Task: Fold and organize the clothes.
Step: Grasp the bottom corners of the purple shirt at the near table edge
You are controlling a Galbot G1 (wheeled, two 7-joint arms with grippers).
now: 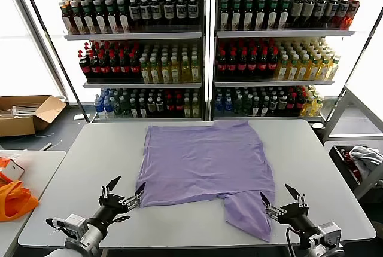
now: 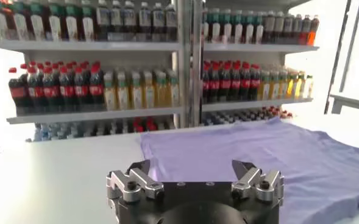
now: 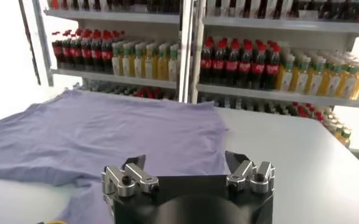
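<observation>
One of the clothes, a lavender T-shirt, lies spread flat on the grey table. One sleeve sticks out toward the front right edge. My left gripper hovers open at the shirt's front left corner, holding nothing. My right gripper hovers open just right of the protruding sleeve, also holding nothing. In the left wrist view the open left gripper faces the T-shirt lying ahead of it. The right wrist view shows the open right gripper in front of the T-shirt.
Shelves of drink bottles stand behind the table. An orange bag lies on a side table at the left, with a cardboard box on the floor beyond it. At the right stands a bin holding cloth.
</observation>
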